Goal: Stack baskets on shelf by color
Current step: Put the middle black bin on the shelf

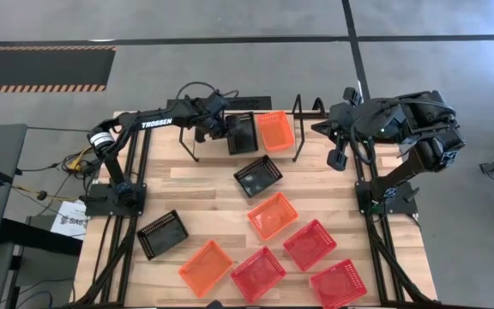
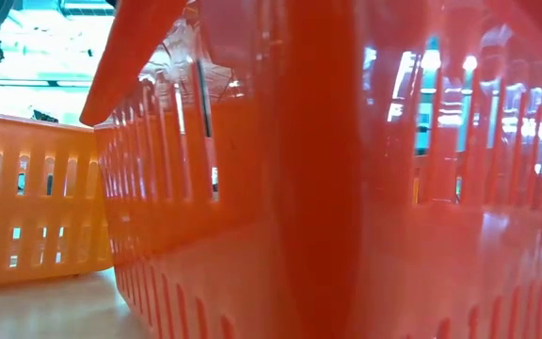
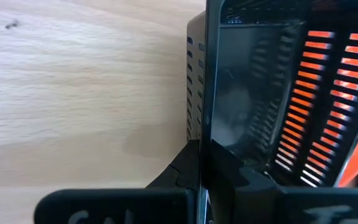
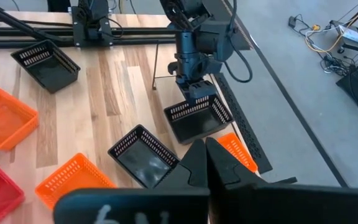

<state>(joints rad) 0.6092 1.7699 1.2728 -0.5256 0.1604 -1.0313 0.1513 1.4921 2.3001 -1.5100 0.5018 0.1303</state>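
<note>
Baskets: nine on a pale wooden bench [image 1: 204, 184] over grey concrete floor [image 1: 230, 69]. Shelf [image 1: 303, 129] at far edge holds one black basket [image 1: 243, 133], gripped at its rim by closed left tool [image 1: 221, 130], beside an orange basket [image 1: 274, 130]. Right tool [image 1: 337, 159] closed, empty, beside the shelf's end.

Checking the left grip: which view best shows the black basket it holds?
Right wrist view: the whole black basket hangs from the left gripper, shut on its rim. High view shows it small, left wrist only its wall close up, low view nothing.
</note>
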